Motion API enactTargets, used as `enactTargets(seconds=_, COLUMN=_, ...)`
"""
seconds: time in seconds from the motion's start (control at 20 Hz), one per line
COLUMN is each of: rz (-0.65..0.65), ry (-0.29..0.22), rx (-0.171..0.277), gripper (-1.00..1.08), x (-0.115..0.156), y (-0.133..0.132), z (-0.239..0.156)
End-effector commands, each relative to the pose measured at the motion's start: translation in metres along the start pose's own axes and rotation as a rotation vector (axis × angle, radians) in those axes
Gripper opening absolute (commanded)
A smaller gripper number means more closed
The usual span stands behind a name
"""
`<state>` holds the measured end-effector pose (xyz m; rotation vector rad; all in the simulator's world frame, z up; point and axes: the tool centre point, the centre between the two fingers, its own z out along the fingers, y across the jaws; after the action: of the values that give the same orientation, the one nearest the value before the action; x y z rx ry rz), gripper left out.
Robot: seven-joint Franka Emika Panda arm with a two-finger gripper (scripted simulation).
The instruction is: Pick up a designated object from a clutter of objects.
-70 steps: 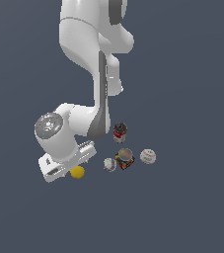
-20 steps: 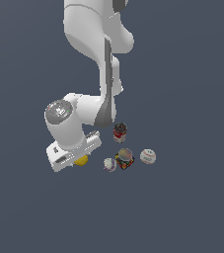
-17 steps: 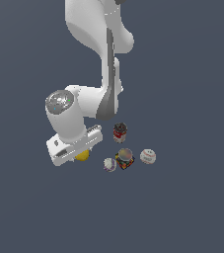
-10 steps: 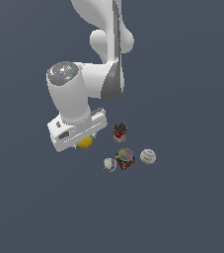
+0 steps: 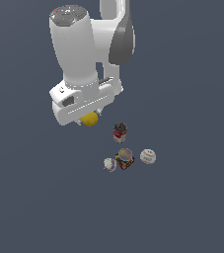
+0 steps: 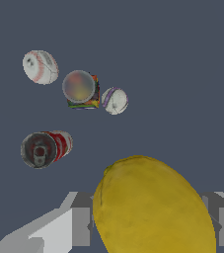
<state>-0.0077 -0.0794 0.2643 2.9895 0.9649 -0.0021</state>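
Gripper (image 5: 90, 118) inspected first: I find my fingers (image 6: 81, 226) pressed against either side of the yellow lemon (image 5: 90, 119), clamped on it, with the fruit bulging out between them in the wrist view. In the exterior view the lemon sits tucked under my white hand, well apart from the remaining clutter and toward the exterior view's left of it; whether it clears the floor cannot be read from a single view, though the wrist view shows the other items far beneath. Proceeding left to right across the exterior view: a small white ball with purple markings (image 5: 109, 164) lies just beside a multicoloured block with a grey round top (image 5: 125, 159). Behind the block stands a dark red-and-white can (image 5: 120, 132), upright, a short gap away. Furthest toward the exterior view's right rests a white ball with red stitching (image 5: 148, 156), near the block but apart from it.
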Motion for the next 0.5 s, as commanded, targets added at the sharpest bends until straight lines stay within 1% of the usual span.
enactTargets(seconds=0.0, rz=0.000, ry=0.000, rx=-0.001, gripper=-1.00, x=-0.005, y=-0.013, z=-0.025)
enactTargets(seconds=0.45, rz=0.000, ry=0.000, rx=-0.001, gripper=-1.00, x=-0.020, y=-0.055, z=-0.110)
